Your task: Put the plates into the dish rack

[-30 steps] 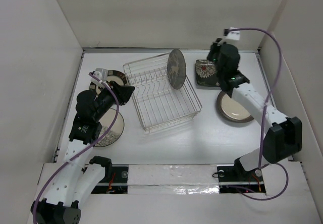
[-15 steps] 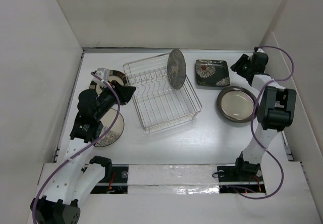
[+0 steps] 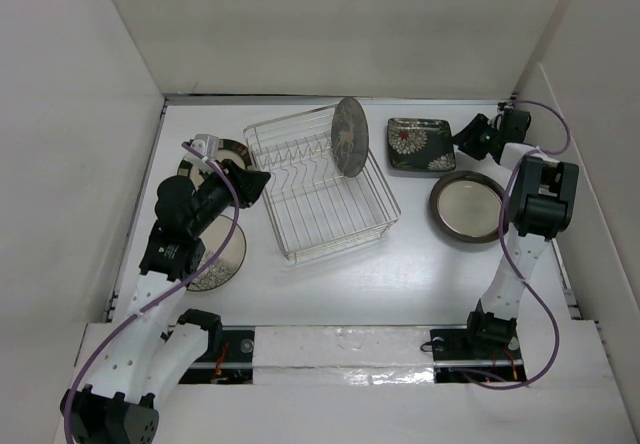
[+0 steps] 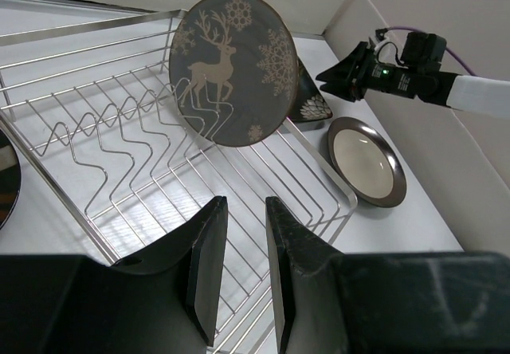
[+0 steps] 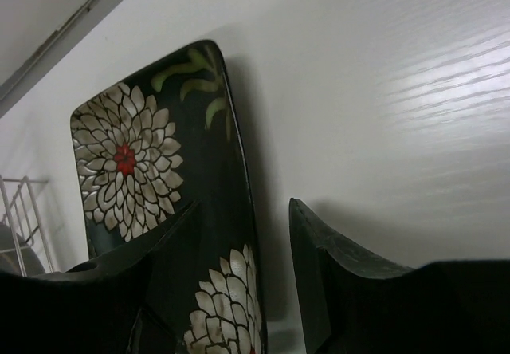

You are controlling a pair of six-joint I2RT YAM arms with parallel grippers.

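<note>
The dish rack (image 3: 322, 186) lies mid-table, and a round deer plate (image 3: 349, 136) stands upright at its far right corner. The square flower plate (image 3: 420, 145) lies flat right of it, a cream-centred round plate (image 3: 467, 206) nearer. Two more round plates (image 3: 226, 152) (image 3: 218, 256) lie at the left, partly under the left arm. My left gripper (image 3: 257, 180) hangs open and empty over the rack's left side (image 4: 245, 204), facing the deer plate (image 4: 231, 67). My right gripper (image 3: 466, 140) is open, low at the square plate's right edge (image 5: 243, 204). One finger is over the flower plate (image 5: 131, 159), the other over bare table.
White walls box the table in on three sides, and the right arm's elbow sits close to the right wall. The right arm's purple cable (image 3: 556, 134) loops by the far right corner. The rack's wire prongs (image 4: 119, 135) fill the left wrist view.
My right arm left the square plate's far edge, swung out to the far right corner and opened its gripper, then edged back toward the plate's right edge. The left arm stayed still.
</note>
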